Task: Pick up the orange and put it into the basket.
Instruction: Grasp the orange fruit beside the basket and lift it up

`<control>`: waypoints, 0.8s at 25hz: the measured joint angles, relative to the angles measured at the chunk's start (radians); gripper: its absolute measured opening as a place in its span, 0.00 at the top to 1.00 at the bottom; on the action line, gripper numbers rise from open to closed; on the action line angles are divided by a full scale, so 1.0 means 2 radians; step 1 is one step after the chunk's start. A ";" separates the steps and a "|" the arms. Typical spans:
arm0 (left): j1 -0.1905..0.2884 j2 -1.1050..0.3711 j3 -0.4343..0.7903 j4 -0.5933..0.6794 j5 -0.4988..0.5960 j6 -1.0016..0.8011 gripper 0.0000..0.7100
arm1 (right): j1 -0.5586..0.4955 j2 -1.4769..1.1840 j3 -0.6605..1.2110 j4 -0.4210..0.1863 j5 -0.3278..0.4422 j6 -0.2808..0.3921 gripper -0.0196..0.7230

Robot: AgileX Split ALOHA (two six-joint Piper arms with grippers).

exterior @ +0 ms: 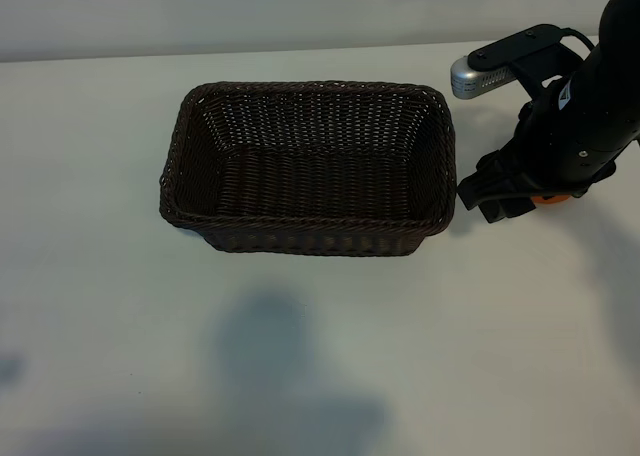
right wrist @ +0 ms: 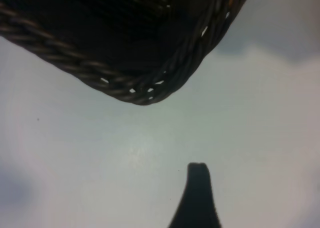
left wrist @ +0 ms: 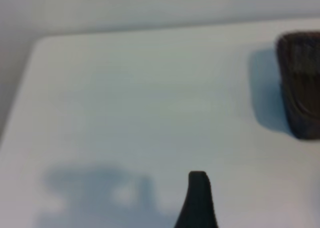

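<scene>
No writing can be read on anything. The basket (exterior: 310, 166) sits on the white bench (exterior: 120, 326), with wide open room at its left and front. The right gripper (exterior: 497, 198) hangs just beside the basket's right rim, over the bench, its jaws set wide above the orange (exterior: 547, 199), of which only a sliver shows under the arm. The right wrist view shows a braided basket corner (right wrist: 140, 90) but no orange. The left gripper (left wrist: 198, 200) stands open, clear of the basket (left wrist: 301, 83).
</scene>
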 joint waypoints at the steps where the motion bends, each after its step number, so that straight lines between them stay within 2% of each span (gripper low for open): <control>1: -0.009 -0.007 0.009 -0.002 0.002 0.000 0.17 | 0.000 0.000 0.000 0.000 0.000 0.000 0.22; 5: -0.030 -0.052 0.054 -0.005 0.001 -0.022 0.17 | 0.000 0.000 0.000 0.000 -0.001 0.000 0.22; 11: -0.032 -0.135 0.130 -0.005 -0.001 -0.024 0.17 | 0.000 0.000 0.000 0.000 -0.008 0.000 0.22; 15: -0.034 -0.175 0.156 -0.016 -0.010 -0.022 0.17 | 0.000 0.000 0.000 0.000 -0.012 0.000 0.22; 20: -0.034 -0.178 0.163 -0.018 -0.023 0.022 0.17 | 0.000 0.000 0.000 0.000 -0.015 0.000 0.22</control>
